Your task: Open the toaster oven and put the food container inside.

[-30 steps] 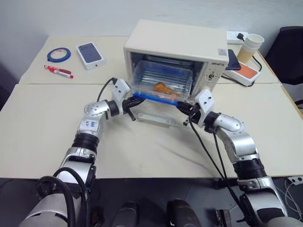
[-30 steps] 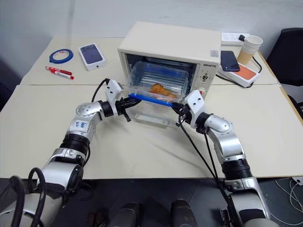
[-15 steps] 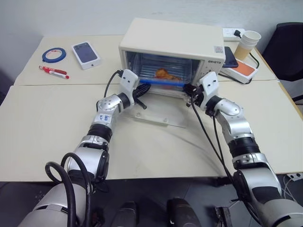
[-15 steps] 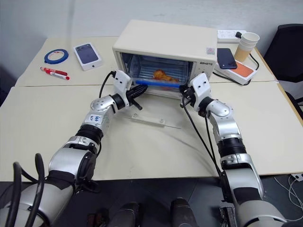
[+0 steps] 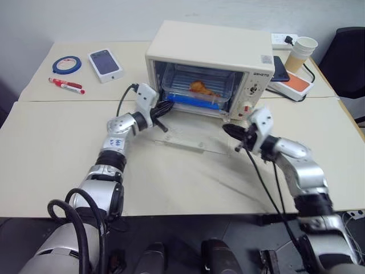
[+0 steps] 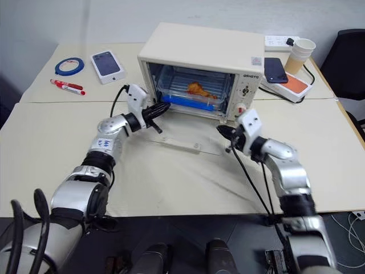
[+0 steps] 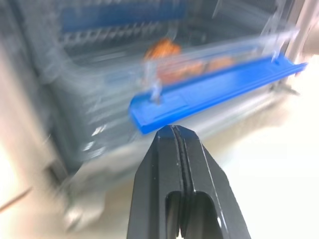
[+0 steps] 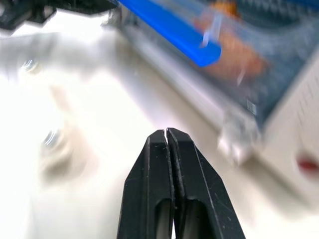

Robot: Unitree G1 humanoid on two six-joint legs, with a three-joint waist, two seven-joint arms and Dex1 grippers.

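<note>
In the left eye view, the food container is seen resting inside the toaster oven, its long axis across the oven mouth and its blue clip strip at the front edge. The left gripper is held at the oven's front left corner, much nearer than the right.

In the right eye view, the right gripper is seen above the lowered glass door, apart from the oven.

In the left wrist view, the fingers are pressed together on nothing, just short of the strip.

In the right wrist view, the fingers are likewise closed and empty.
</note>
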